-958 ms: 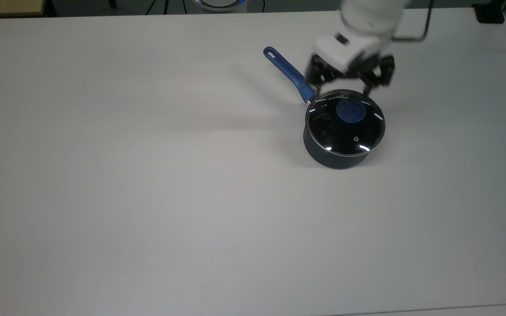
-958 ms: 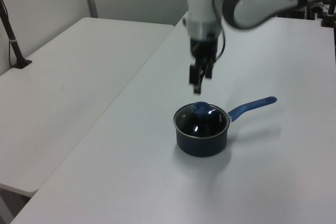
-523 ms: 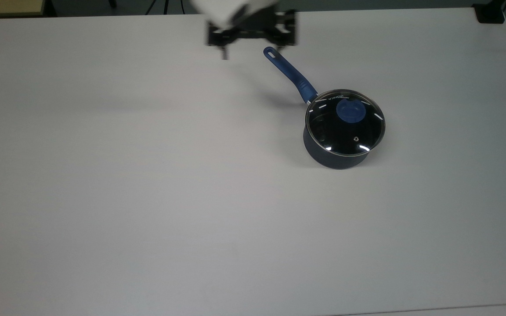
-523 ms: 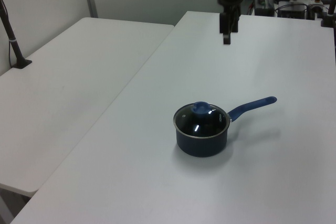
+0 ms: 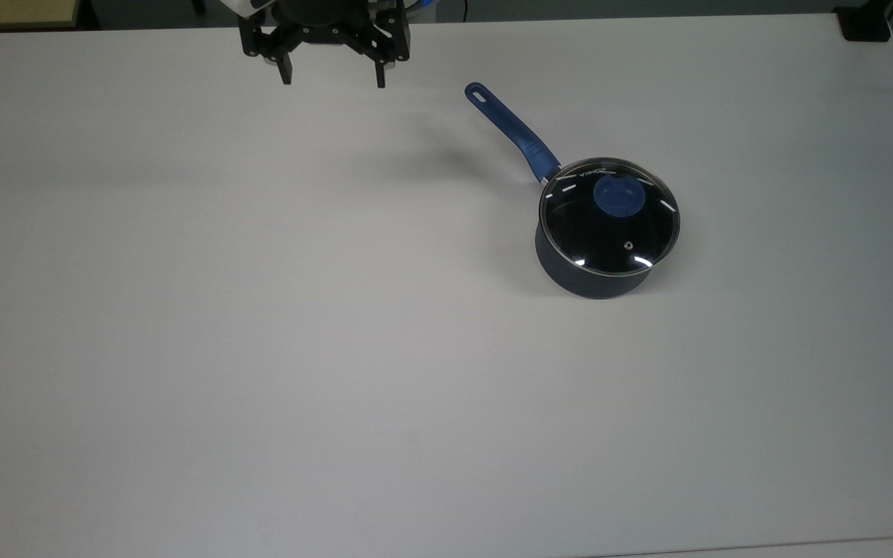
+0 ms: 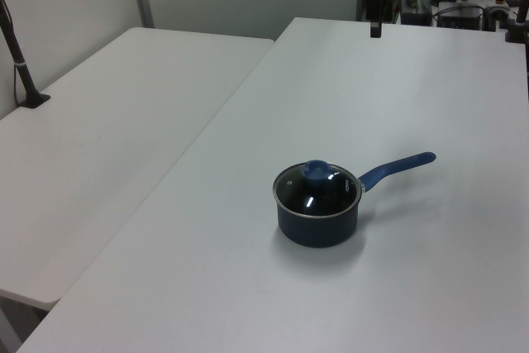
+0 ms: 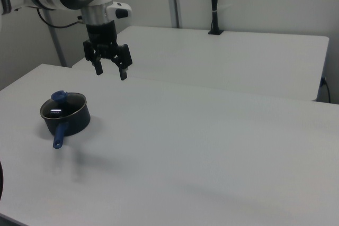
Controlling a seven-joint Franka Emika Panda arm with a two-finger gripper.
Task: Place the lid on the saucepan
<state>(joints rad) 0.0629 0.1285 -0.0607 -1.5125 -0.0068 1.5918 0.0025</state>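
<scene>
I'm looking over a wide white table (image 5: 260, 349) with a second one beside it against a pale wall. The saucepan (image 5: 605, 232) sits toward the top view's right, its glass lid (image 5: 609, 219) seated flat on the rim with the blue knob (image 5: 619, 196) up, so I judge the job done. My gripper (image 5: 332, 77) hangs well apart at the far edge, fingers spread wide and empty.

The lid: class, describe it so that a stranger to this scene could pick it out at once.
On the white table stands one dark saucepan with a long blue handle. The lid sits on its top: a clear glass disc with a metal rim, marked by its round blue knob.
</scene>
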